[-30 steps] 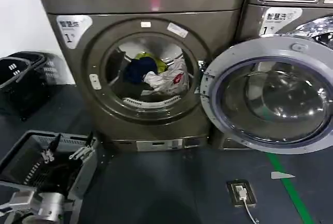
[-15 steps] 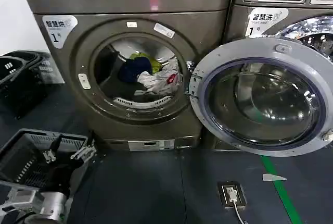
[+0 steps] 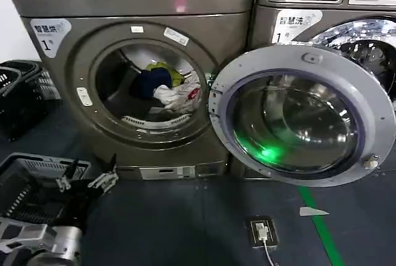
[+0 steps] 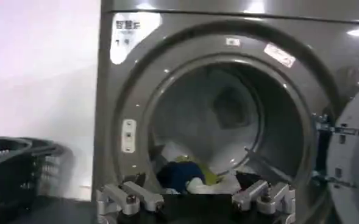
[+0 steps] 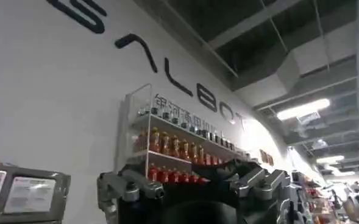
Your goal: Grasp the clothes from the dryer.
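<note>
— Three garments, is it? Where do they lie?

— Yes. The clothes (image 3: 166, 88) sit heaped low inside the dryer (image 3: 133, 74), on the drum floor behind the round port: a navy piece, a yellow-green one behind it, a white-grey one with red marks beside them. The door (image 3: 301, 114) hangs swung wide to the right of the port.

— And your left claw?

— My left gripper (image 3: 85, 178) is raised to about the height of the port, well short of the dryer, held over the basket (image 3: 25, 176) at my lower left. My forearm runs up from the bottom corner and the fingers (image 3: 102, 180) point toward the machine. They are spread apart with nothing between them. From my left wrist I look past both fingertips straight into the port, with the clothes (image 4: 188, 176) framed just beyond them.

— The right one?

— My right gripper (image 5: 194, 185) is tilted upward toward a wall with a shelf of bottles (image 5: 179, 149). Its fingers also stand apart, holding nothing.
</note>
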### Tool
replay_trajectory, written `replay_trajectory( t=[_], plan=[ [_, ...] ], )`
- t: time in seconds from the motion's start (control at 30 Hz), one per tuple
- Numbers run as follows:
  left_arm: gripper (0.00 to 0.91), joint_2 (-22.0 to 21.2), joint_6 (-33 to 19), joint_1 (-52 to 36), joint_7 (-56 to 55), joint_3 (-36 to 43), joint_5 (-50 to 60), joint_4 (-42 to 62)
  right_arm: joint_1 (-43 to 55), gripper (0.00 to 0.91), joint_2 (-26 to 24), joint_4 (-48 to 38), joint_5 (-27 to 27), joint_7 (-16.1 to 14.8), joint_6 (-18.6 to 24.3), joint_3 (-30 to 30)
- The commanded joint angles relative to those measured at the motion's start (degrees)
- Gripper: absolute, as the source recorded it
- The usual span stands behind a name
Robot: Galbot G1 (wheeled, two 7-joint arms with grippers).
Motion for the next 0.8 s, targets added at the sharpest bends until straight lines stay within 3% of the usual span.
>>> replay_trajectory(
  t=[0.03,0.8],
  plan=[
    [0.907,0.1,-0.1,-0.1,0.2,0.5,0.1,0.2,-0.1,0.907,0.0,0.0,0.1,-0.2,0.7,0.1],
    [0.907,0.7,-0.5,-0.7,0.3,1.5,0.4,1.2,-1.0,0.907,0.4,0.5,0.0,0.3,0.2,0.8]
  ],
)
